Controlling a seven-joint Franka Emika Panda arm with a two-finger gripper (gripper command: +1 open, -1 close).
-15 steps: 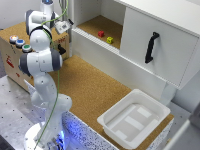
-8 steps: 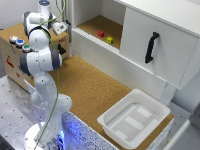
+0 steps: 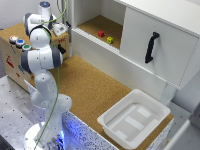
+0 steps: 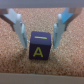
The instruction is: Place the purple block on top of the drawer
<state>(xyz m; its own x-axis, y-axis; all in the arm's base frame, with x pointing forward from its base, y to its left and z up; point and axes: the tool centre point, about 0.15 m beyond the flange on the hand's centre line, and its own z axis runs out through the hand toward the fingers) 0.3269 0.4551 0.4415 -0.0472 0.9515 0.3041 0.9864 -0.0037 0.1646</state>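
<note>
The purple block (image 4: 39,46), marked with a yellow letter A, rests flat on a cork-brown surface in the wrist view. My gripper (image 4: 40,44) straddles it, one pale fingertip (image 4: 21,35) on each side with a small gap to the block, so it is open. In the exterior view the arm reaches over the drawer (image 3: 12,57), a light-wood box with a cork top and three round coloured buttons (image 3: 19,42), at the exterior view's left. There the gripper's hand (image 3: 61,31) sits low over the drawer's top. The arm hides the block in that view.
A large white cabinet door with a long black handle (image 3: 151,47) stands at the exterior view's right. The open shelf beside it holds a red piece (image 3: 101,34) and a yellow-green piece (image 3: 110,39). A white bin (image 3: 161,111) sits on the cork table, near right.
</note>
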